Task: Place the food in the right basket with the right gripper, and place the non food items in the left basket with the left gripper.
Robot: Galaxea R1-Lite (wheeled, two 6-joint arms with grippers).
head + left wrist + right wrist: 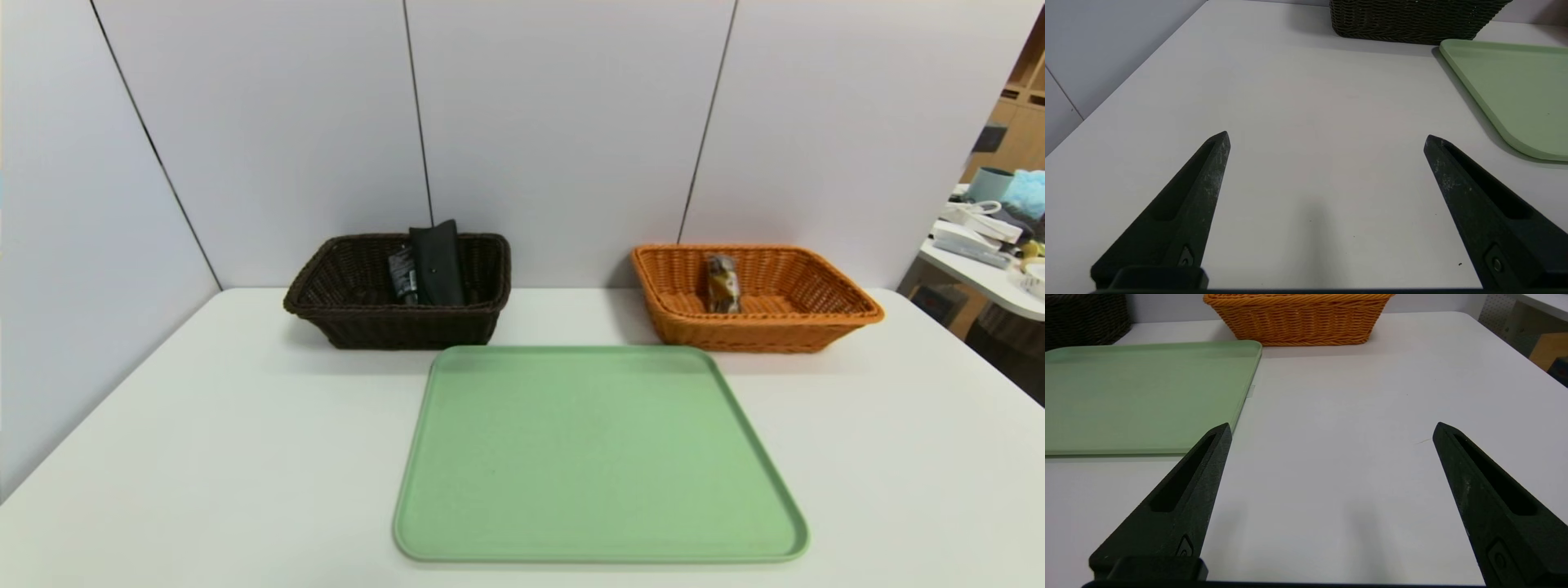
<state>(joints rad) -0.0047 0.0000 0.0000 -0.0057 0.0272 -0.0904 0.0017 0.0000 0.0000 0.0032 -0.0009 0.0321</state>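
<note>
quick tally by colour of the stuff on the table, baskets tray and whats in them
black: 2, tube and glasses case
dark brown: 1, left basket
orange: 1, right basket
green: 1, tray
brown and gold: 1, snack bar
total: 6

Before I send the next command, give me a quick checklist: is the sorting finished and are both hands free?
1. Snack bar in the orange basket: ok.
2. Black tube and black case in the dark brown basket: ok.
3. Green tray holds nothing left to sort: ok.
4. Left hand open, holding nothing, over bare table: ok.
5. Right hand open, holding nothing, beside the tray: ok.
6. Anything hidden under the case in the dark basket: cannot tell.
</note>
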